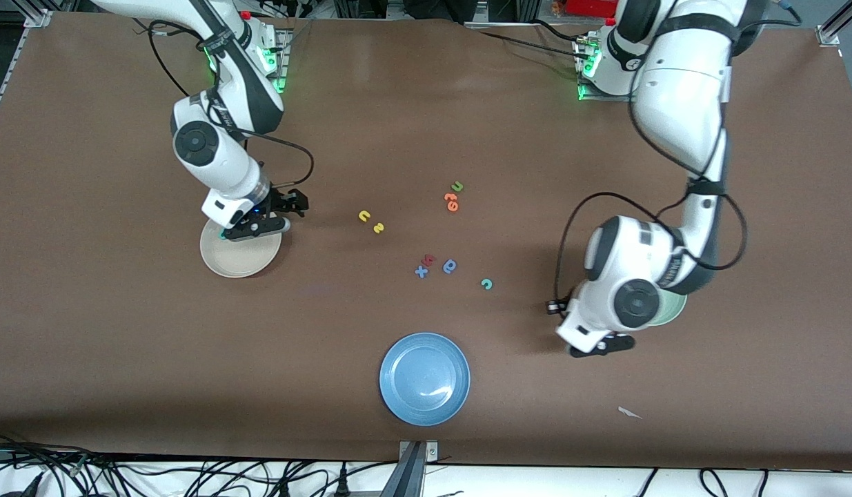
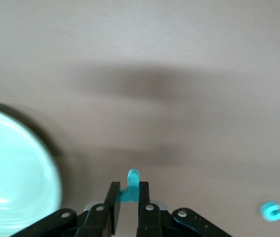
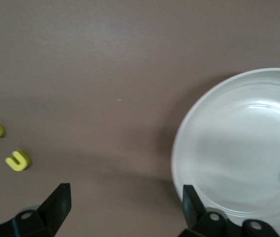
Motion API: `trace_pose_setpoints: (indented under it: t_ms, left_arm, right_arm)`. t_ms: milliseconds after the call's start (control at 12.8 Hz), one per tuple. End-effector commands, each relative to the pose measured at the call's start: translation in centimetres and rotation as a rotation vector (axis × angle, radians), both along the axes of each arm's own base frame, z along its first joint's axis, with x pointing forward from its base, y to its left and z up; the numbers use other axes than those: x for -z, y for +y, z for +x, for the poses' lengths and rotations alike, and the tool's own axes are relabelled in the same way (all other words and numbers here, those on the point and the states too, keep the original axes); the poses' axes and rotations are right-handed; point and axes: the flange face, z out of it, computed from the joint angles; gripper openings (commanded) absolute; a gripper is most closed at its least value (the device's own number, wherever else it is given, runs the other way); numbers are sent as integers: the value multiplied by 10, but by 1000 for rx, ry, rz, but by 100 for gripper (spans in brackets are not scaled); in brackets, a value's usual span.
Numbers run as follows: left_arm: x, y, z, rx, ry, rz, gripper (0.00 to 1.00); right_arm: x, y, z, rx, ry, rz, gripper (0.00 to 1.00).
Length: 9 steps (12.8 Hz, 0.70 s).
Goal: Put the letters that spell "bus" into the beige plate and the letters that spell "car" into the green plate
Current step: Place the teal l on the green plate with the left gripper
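Two hands over brown table (image 1: 122,345): left hand (image 2: 128,197) gripping teal letter (image 2: 131,185) (right hand (image 3: 125,207) open).

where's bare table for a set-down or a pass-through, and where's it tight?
Free: the broad strip between the beige plate and the yellow u; the table between the blue plate and the beige plate. Tight: mid-table, where the blue x, teal c, orange letters and green u scatter.
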Motion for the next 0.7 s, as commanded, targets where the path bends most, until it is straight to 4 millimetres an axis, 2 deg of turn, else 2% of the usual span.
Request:
trace_pose_setpoints:
  t_ms: [0,156,312,546,624]
  left_arm:
    - [-20,54,-2,91,23,-19,13]
    - [-28,87,-5,150,21,7,13]
    - [-30,117,-15,165,-2,11,13]
    - [-2,145,-60,171,-117,3,13]
    - [7,151,-72,167,-144,3,17]
  right_arm:
    - [11,43,-9,62,-10,35,100]
    - [22,69,-19,88,-17,58,100]
    - [32,83,-26,101,-16,73,100]
    - [48,106,-39,114,-25,85,100]
    - [54,108,-39,115,-36,75,100]
